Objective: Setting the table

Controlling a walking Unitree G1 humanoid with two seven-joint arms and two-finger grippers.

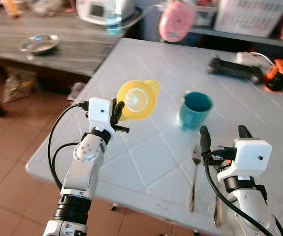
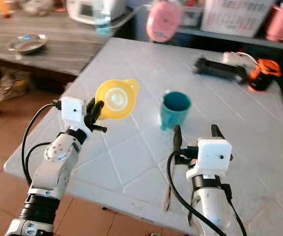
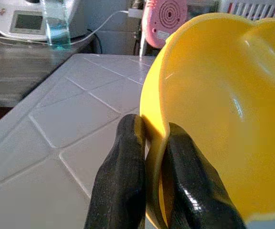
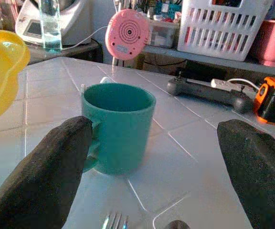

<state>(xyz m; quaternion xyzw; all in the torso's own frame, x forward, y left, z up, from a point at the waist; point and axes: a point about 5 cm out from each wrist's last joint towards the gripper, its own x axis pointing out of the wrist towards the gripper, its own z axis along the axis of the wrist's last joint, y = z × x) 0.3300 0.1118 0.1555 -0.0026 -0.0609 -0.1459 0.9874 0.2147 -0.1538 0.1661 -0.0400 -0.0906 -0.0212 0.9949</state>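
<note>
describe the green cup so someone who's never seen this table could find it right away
On the white tiled table, look near the middle, just ahead of the open right gripper. The green cup stands upright there, beyond the fork. It is the only teal thing; the yellow bowl beside it is held by the left gripper.

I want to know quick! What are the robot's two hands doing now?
Left gripper: closed on the yellow bowl.
Right gripper: open, empty.

- Yellow plastic bowl (image 1: pixel 138 100), tilted on edge, raised above the white table.
- Teal mug (image 1: pixel 194 110) upright on the table.
- Fork (image 1: pixel 194 174) and spoon (image 1: pixel 218 211) lie near the table's front edge.
</note>
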